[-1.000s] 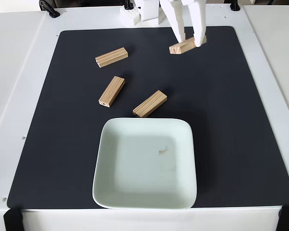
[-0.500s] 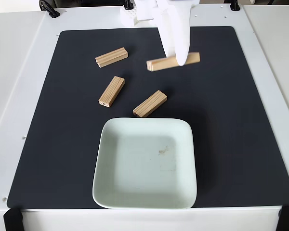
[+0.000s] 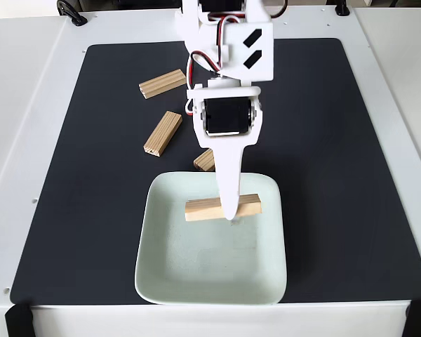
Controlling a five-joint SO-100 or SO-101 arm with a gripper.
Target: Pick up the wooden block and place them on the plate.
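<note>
In the fixed view my white gripper (image 3: 229,210) reaches down over the pale mint-green plate (image 3: 170,281) and is shut on a wooden block (image 3: 203,208), which lies crosswise over the plate's upper middle. Whether that block touches the plate I cannot tell. Two more wooden blocks lie on the black mat above the plate: one at the upper left (image 3: 163,83) and one slanted below it (image 3: 162,133). A third block (image 3: 204,161) peeks out beside my arm, mostly hidden by it.
The black mat (image 3: 337,175) covers a white table (image 3: 28,105). My arm's base and servo body (image 3: 228,56) stand over the mat's top middle. Black clamps sit at the table's corners (image 3: 17,319).
My arm has swung from the mat's far edge down toward the camera, carrying the block from above the mat's upper middle to over the plate.
</note>
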